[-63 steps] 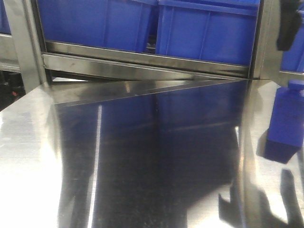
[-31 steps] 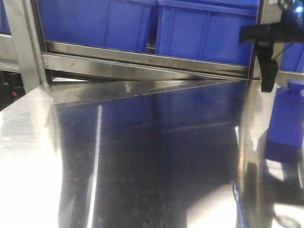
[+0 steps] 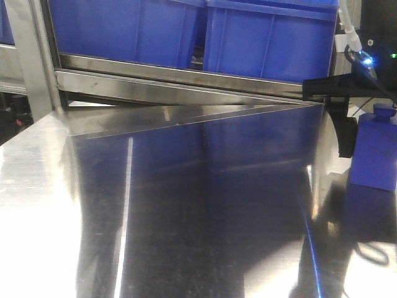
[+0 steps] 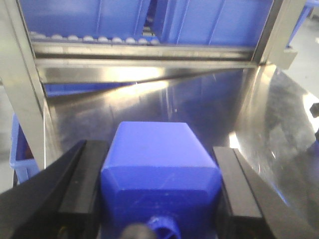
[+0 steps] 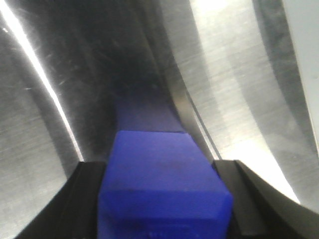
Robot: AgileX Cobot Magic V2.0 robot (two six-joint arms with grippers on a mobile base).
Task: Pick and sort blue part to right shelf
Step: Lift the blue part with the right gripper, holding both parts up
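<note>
In the front view a blue part [image 3: 375, 155], a bottle-shaped block with a round cap, stands upright at the steel table's right edge. My right gripper [image 3: 374, 133] has come down over it; one black finger [image 3: 346, 133] lies against its left side and the other is out of frame. From the right wrist, the same blue part [image 5: 162, 179] fills the gap between both pads [image 5: 89, 199]. A second blue part [image 4: 159, 174], cap toward the camera, sits in my left gripper [image 4: 158, 191], both pads pressed to its sides. The left gripper does not show in the front view.
Large blue bins [image 3: 267, 43] sit on a steel rack [image 3: 186, 77] along the table's back edge. A steel post [image 3: 28, 56] rises at the back left. The polished table top [image 3: 186, 205] reflects the bins. A cable [image 3: 350, 34] hangs at the top right.
My right gripper dropped from the top right corner down around the blue part at the table's right edge. The part itself has stayed where it was.
</note>
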